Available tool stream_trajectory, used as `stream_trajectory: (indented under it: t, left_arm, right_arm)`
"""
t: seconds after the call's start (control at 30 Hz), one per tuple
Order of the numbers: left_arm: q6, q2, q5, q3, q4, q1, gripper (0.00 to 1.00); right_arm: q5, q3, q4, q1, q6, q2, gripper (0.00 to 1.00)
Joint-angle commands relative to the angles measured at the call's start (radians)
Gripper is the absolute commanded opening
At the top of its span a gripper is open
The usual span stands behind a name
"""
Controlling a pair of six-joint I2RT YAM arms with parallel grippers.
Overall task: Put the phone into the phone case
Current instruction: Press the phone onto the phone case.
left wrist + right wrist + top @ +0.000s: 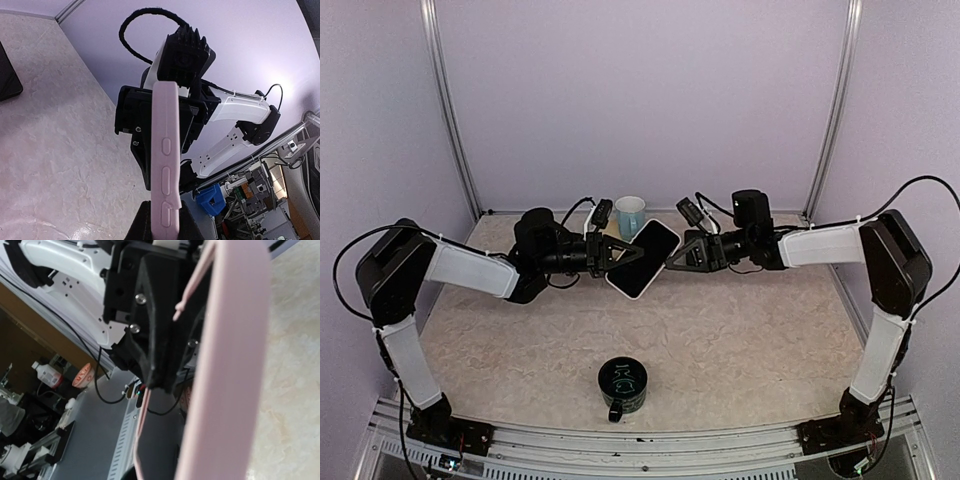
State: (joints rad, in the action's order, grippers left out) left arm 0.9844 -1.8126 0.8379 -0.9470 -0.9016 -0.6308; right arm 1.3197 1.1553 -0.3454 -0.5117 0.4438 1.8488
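The phone (pixel 642 258), dark screen up, sits inside the pale pink phone case (pixel 661 234) and hangs tilted above the middle of the table between both arms. My left gripper (pixel 612 256) is shut on the case's left long side; in the left wrist view its fingers (pixel 142 225) clamp the pink edge (pixel 165 165) with its button bumps. My right gripper (pixel 672 255) is shut on the upper right end; its black jaws straddle the case in the left wrist view (pixel 161 122). The right wrist view shows the pink edge (pixel 227 365) close up, with a thin case lip (pixel 142 425) standing off.
A black mug (pixel 623 386) stands on the beige table (pixel 750 340) near the front edge. A white and blue cup (pixel 630 214) stands at the back behind the phone. Metal frame posts (pixel 450 110) rise at the back corners.
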Motion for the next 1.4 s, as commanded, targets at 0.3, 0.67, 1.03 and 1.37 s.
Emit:
stream_trajectory:
  t: [0.3, 0.67, 1.03, 1.37]
  left_arm:
    - [0.046, 0.012, -0.018, 0.041, -0.133, 0.035, 0.0]
    - [0.002, 0.037, -0.19, 0.091, -0.113, -0.004, 0.0]
    - [0.06, 0.071, -0.45, 0.218, -0.284, -0.058, 0.0]
    - [0.168, 0.023, -0.52, 0.253, -0.457, -0.093, 0.0]
  right_arm:
    - [0.044, -0.049, -0.057, 0.06, -0.003, -0.085, 0.45]
    - [-0.123, -0.083, -0.127, 0.019, 0.151, -0.024, 0.52]
    - [-0.194, -0.097, -0.283, -0.046, 0.33, 0.043, 0.52]
    - [-0.238, -0.11, -0.331, -0.079, 0.389, 0.067, 0.52]
